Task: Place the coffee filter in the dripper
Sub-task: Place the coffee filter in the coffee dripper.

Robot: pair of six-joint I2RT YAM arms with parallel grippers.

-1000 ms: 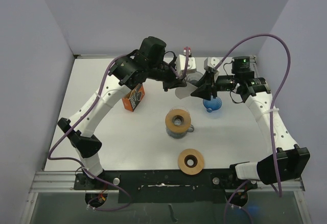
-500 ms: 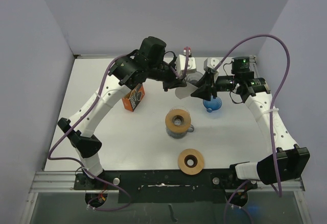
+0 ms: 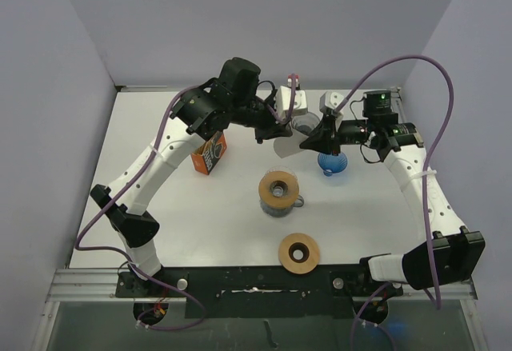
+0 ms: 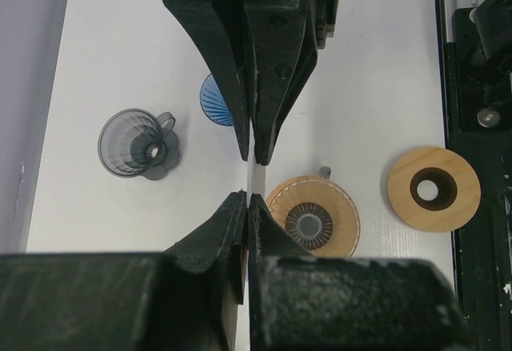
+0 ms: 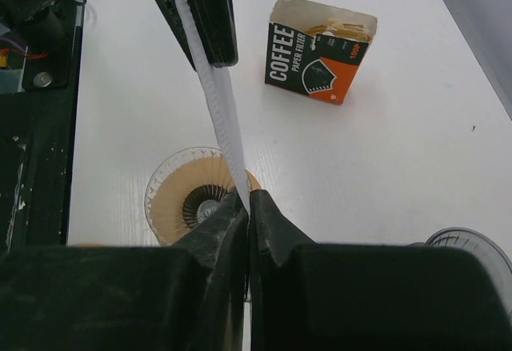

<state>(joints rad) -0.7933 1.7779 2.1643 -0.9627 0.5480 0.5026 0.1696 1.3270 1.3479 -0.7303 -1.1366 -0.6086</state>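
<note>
Filter of thin white paper, light, floppy, we judged; left gripper and right gripper both pinched opposite edges at twelve o'clock.

Pretty clearly a robotics lab test cell: bare white table, plain grey walls boxing it in, aluminium rail mount.

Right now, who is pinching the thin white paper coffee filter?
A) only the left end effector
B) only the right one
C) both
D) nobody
C: the thin white paper coffee filter runs from the shut left end effector to the shut right end effector.
</note>
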